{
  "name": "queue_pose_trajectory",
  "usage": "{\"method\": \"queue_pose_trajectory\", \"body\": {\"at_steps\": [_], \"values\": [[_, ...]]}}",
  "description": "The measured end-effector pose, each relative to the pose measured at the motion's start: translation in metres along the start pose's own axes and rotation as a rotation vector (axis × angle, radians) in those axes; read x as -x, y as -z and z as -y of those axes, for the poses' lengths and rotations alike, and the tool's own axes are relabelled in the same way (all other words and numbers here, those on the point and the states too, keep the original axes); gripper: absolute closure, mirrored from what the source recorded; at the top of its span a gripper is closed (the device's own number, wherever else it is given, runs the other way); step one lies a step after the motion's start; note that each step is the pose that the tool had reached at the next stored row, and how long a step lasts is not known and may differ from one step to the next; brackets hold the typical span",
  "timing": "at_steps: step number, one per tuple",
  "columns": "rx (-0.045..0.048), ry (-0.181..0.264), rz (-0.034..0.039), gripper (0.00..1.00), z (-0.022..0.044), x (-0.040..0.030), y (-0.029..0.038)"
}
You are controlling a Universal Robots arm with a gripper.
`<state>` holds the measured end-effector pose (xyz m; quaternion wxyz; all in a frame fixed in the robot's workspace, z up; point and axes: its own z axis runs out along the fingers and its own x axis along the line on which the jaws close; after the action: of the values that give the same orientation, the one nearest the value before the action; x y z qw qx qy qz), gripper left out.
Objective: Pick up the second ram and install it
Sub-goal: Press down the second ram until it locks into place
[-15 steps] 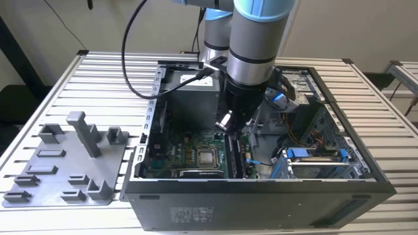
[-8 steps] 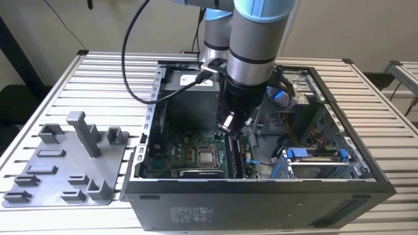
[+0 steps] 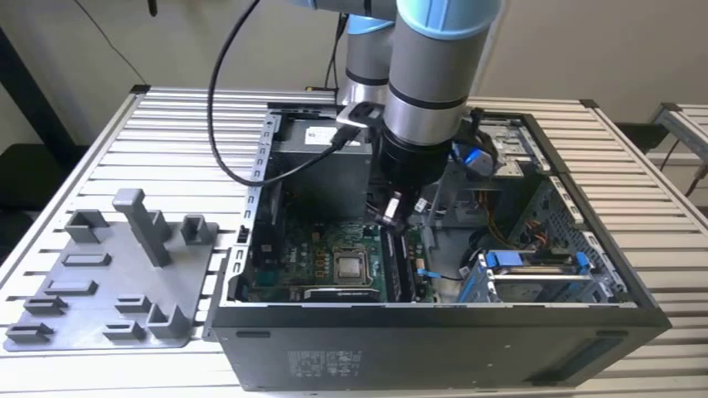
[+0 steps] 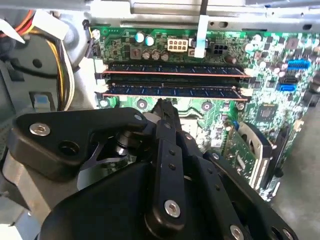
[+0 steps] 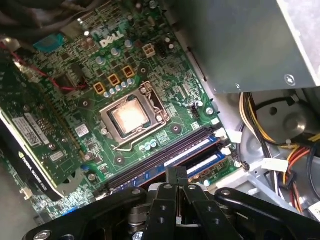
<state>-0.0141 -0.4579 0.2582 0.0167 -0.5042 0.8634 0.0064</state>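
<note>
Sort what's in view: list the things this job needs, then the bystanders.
Job: second ram, in the socket nearest the gripper; green motherboard.
Bystanders: other ram stick, processor socket, grey tray blocks, drive cage, yellow cables.

Wide gap between power supply [image 3: 321,162] and drive cage [image 3: 531,278]

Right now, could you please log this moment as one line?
gripper inside PC case | above RAM slots | two sticks seated | nothing visibly held
</note>
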Motion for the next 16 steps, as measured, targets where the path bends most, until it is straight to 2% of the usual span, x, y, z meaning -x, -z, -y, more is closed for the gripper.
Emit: {"method": "queue_pose_trajectory", "body": {"at_steps": [16], "values": [[0.0096, 0.291, 0.002, 0.89, 0.0, -0.0001, -0.002]]}}
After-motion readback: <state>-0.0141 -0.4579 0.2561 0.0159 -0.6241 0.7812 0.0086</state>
